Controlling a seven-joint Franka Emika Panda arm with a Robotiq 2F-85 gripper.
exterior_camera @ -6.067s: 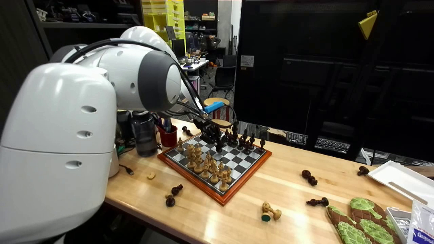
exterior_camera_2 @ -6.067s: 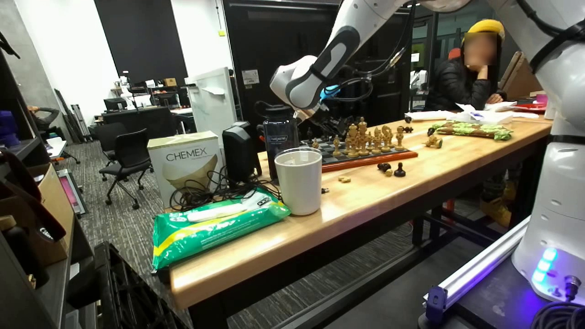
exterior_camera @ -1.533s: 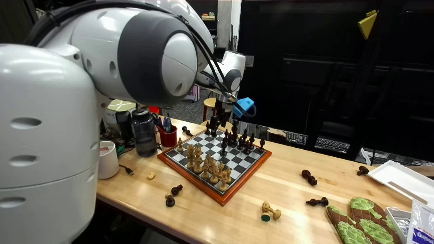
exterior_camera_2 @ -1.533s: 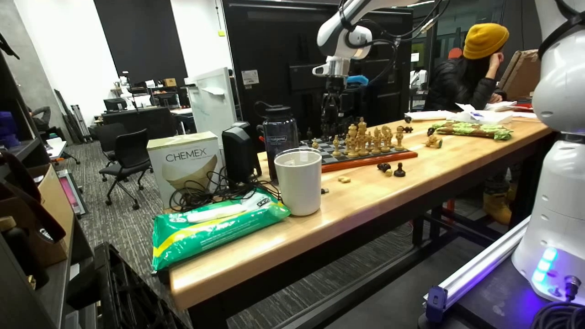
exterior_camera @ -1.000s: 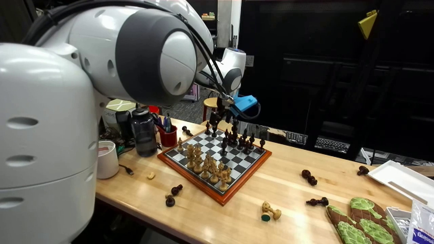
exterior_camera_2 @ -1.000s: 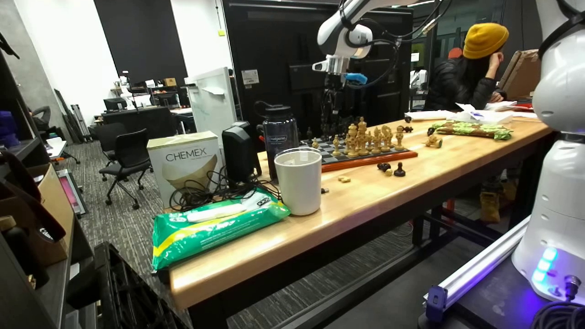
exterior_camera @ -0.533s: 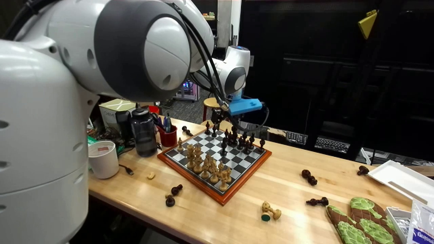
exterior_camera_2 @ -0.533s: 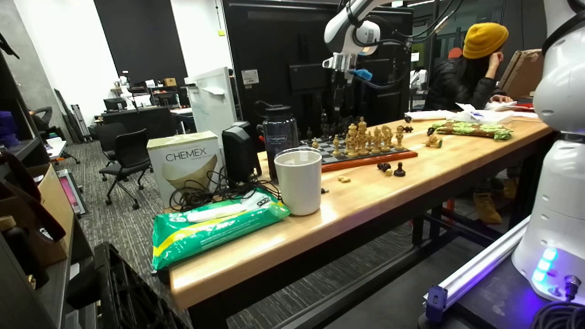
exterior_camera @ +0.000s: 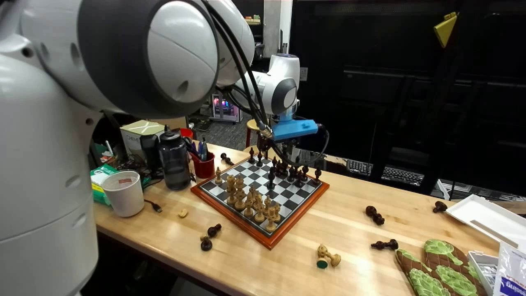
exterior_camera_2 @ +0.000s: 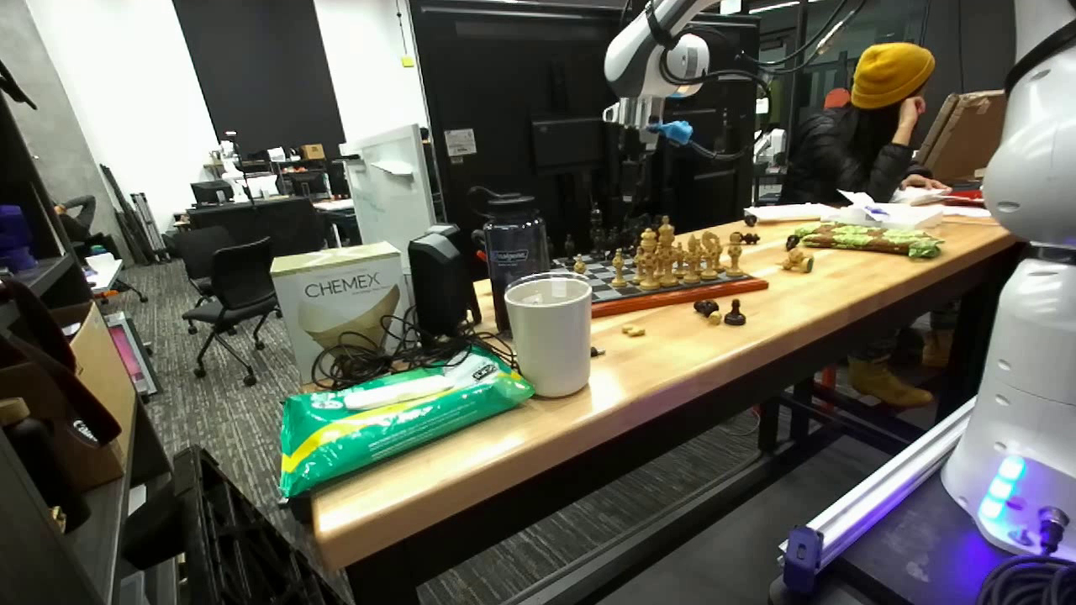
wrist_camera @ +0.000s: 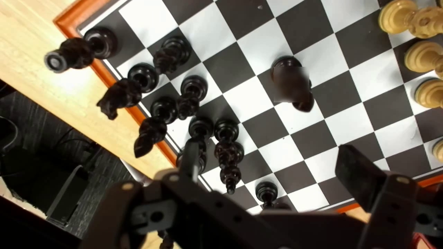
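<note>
Claw [wrist_camera: 268, 155] spread wide, nothing in its hold; hangs above the dark pieces [wrist_camera: 227, 155] at one end of the chessboard [exterior_camera: 270, 242]. Lone dark piece [exterior_camera: 271, 179] upright on the chessboard, set out ahead of that cluster. Risk: in the wrist view one finger [wrist_camera: 189, 159] overlaps the crowd; touching or apart, can't tell. A low or sideways sweep there could topple several. Edge of the tabletop [wrist_camera: 24, 45] runs close behind the chessboard on that side; a knocked piece might roll over it. Most room: bare squares [wrist_camera: 311, 138] between cluster and pale pieces [exterior_camera: 240, 199]; the lone dark piece stands within, could get clipped.
</note>
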